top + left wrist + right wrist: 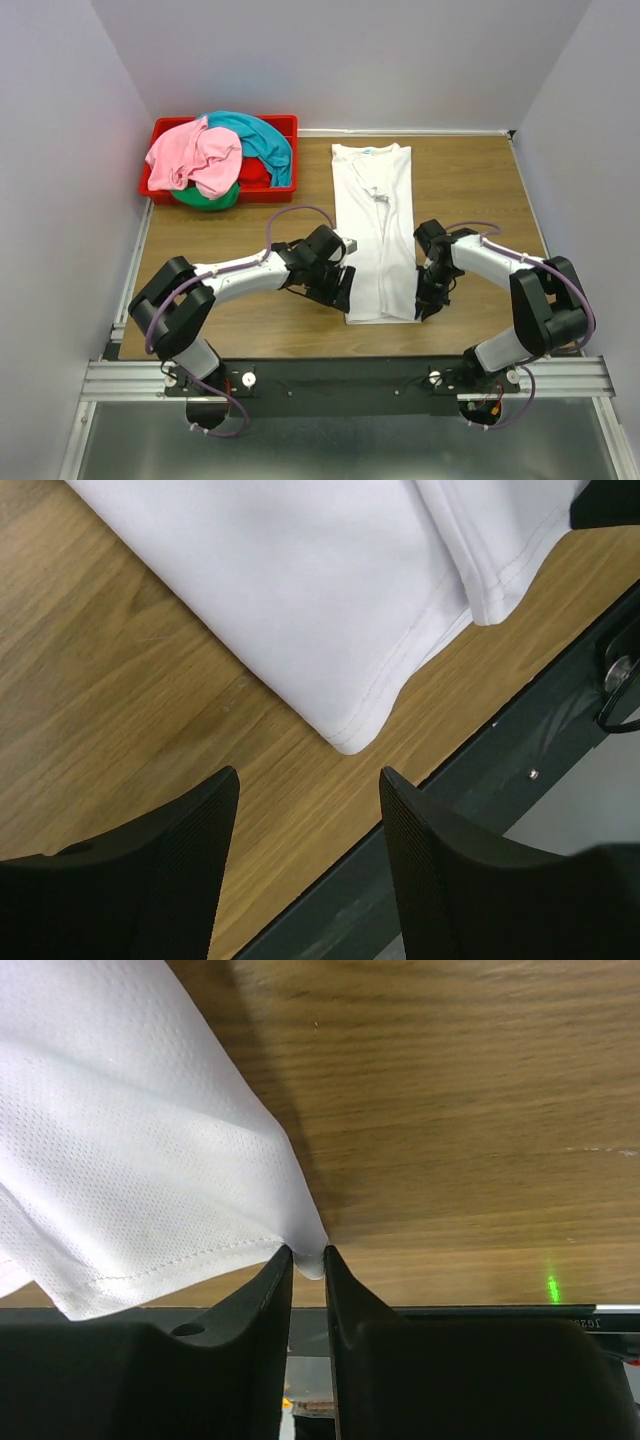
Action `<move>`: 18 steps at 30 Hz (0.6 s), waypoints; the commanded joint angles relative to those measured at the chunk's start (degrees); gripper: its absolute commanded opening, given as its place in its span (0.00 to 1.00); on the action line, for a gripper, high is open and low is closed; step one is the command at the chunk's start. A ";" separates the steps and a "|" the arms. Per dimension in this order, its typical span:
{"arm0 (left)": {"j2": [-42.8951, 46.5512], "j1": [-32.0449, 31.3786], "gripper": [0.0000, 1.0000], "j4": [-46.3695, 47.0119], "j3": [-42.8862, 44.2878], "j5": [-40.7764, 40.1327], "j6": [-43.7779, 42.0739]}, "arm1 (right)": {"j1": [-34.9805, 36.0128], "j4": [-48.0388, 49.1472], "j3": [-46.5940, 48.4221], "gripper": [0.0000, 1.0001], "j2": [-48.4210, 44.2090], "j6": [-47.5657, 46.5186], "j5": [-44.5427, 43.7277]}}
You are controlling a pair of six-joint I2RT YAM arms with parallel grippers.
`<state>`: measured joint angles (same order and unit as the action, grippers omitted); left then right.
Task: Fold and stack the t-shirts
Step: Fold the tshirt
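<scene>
I found the white t-shirt [375, 225], fine-knit fabric folded into a long strip, flat on the wood-grain table [470, 190]. The right gripper [308, 1257] pinched its stitched hem corner; the left gripper [308, 785], ribbed jaws apart, held nothing.

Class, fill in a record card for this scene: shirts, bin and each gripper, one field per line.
white t-shirt: folded lengthwise, flat on the table
red bin: far left corner
in bin: pink shirt, teal shirt, green shirt, red shirt, heaped
left gripper: open, just short of white t-shirt's near left corner
right gripper: shut on its near right corner
</scene>
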<state>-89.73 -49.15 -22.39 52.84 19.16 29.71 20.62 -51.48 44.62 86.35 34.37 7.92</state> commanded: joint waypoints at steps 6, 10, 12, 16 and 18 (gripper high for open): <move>-3.87 -1.56 0.67 0.68 -0.72 0.79 1.40 | -0.14 2.88 -1.03 0.14 0.75 -0.88 1.48; -4.48 -2.27 0.67 0.68 -0.37 0.79 1.57 | -0.23 3.14 -1.11 0.14 0.75 -1.06 1.57; -5.01 -2.36 0.67 0.77 0.07 0.53 2.10 | -0.23 3.23 -1.03 0.14 0.58 -0.97 1.57; -6.24 -3.06 0.67 0.86 1.39 0.44 2.63 | -0.14 3.23 -1.03 0.14 0.23 -0.97 1.57; -7.12 -3.24 0.66 0.86 1.83 0.44 2.72 | -0.23 3.41 -1.11 0.14 0.23 -1.23 1.74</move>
<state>-95.02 -51.62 -22.20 53.21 19.18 31.64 20.62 -49.80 44.38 86.74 33.78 8.73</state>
